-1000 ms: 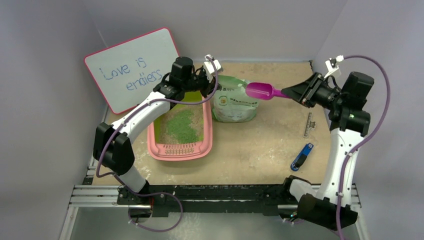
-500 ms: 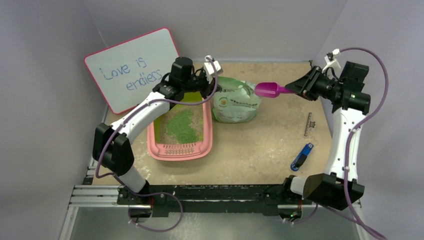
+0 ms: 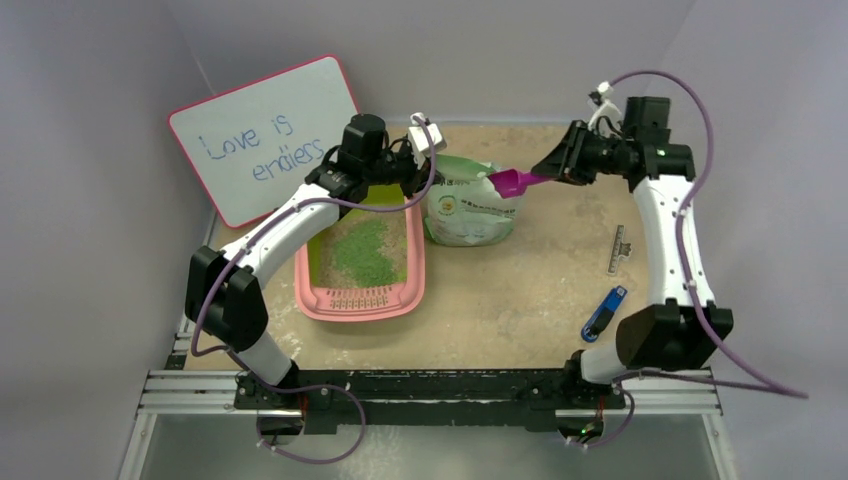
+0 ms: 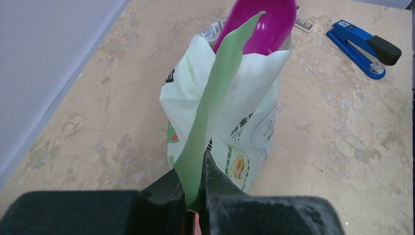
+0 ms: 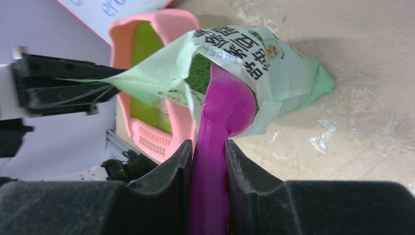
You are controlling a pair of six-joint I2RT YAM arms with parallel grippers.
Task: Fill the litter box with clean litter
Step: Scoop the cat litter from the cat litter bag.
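Top external: litter box (image 3: 362, 299) seemingly half-filled.

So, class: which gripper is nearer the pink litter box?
Left. The left gripper, shut on the bag edge, hangs by the litter box far end; the right gripper, gripping the scoop, is beyond the bag, farther right.
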